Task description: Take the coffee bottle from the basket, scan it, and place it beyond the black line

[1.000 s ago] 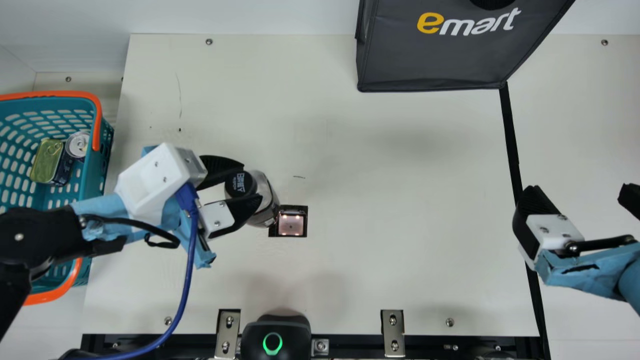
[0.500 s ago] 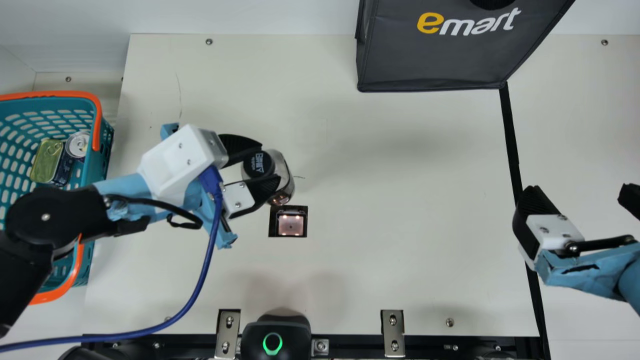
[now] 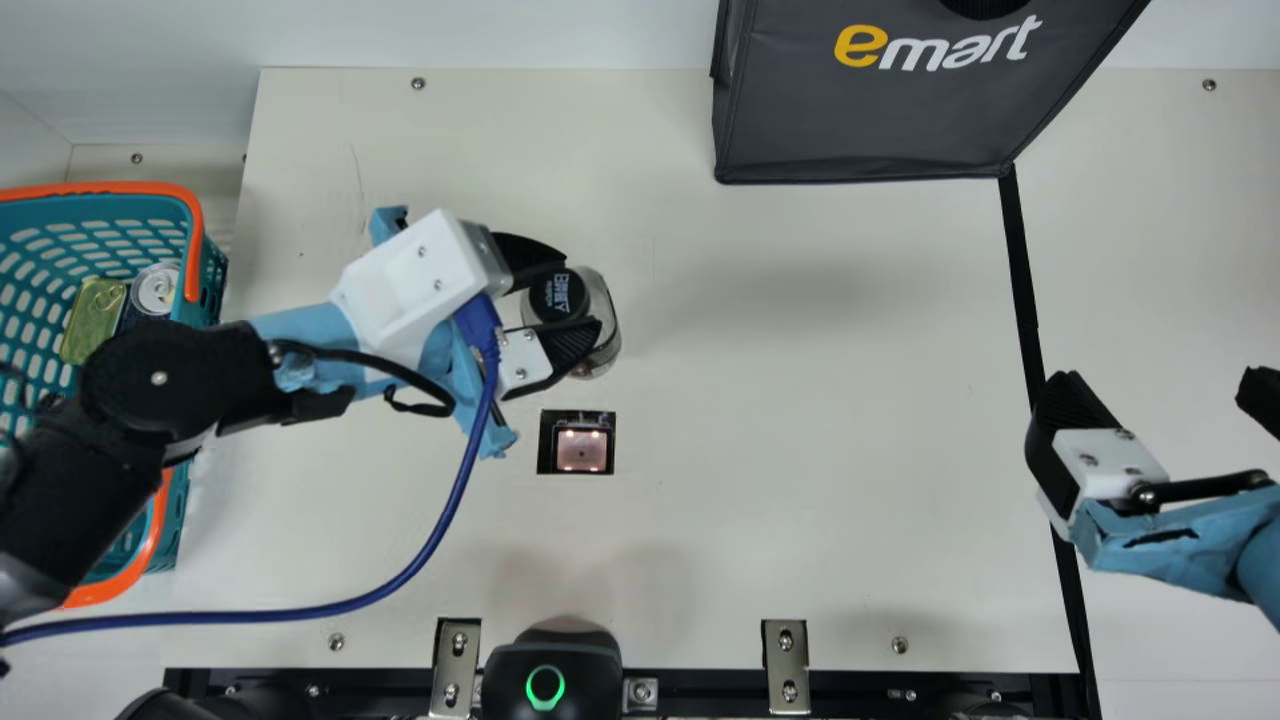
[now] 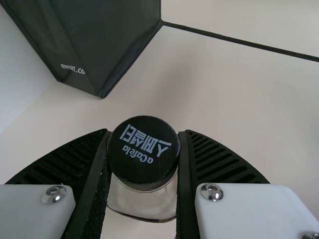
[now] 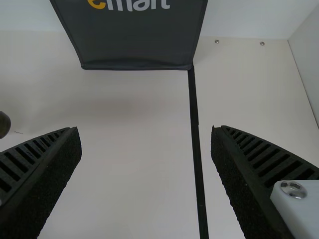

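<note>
In the main view my left gripper is shut on the black-capped coffee bottle, beyond the square scanner window. In the left wrist view the bottle's cap sits between the ribbed fingers of my left gripper, the clear glass body below it. My right gripper stands open over the black line at the main view's right; in the right wrist view my right gripper has nothing between its fingers. The teal basket is at the left, partly under my left arm.
A dark shopping bag stands at the far side, its corner at the black line's far end. Cans lie in the basket. A black device with a green ring is at the near edge. A blue cable trails from my left arm.
My left gripper has carried the bottle away from the scanner window, toward the far side and to the right. The right arm has kept still.
</note>
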Available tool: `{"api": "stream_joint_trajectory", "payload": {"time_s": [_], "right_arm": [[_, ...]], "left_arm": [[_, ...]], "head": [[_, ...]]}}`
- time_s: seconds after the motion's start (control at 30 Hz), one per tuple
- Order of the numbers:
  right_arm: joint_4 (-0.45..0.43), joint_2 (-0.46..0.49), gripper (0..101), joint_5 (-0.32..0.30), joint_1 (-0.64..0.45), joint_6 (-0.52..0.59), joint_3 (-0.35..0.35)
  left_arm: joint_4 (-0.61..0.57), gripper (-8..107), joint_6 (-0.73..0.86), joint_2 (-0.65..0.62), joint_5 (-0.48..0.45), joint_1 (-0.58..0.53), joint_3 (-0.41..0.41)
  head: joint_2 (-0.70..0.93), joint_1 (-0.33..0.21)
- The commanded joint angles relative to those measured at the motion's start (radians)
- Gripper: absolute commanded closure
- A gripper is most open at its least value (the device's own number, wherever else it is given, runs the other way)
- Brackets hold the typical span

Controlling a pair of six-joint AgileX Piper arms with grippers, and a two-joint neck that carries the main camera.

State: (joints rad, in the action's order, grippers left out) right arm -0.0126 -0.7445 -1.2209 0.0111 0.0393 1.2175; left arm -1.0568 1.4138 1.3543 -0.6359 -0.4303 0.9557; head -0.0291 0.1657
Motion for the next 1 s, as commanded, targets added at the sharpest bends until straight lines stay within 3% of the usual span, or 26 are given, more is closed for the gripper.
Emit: {"api": "stream_joint_trajectory", "payload": {"time_s": [0.0, 0.97], "right_arm": [[0.0, 0.0, 10, 0.0, 0.0, 0.0, 0.0], [0.0, 0.0, 10, 0.0, 0.0, 0.0, 0.0]], "left_arm": [[0.001, 89, 0.001, 0.014, 0.003, -0.007, 0.009], [-0.019, 89, 0.018, 0.213, 0.085, -0.161, 0.156]], "head": [[0.002, -0.027], [0.002, -0.027]]}}
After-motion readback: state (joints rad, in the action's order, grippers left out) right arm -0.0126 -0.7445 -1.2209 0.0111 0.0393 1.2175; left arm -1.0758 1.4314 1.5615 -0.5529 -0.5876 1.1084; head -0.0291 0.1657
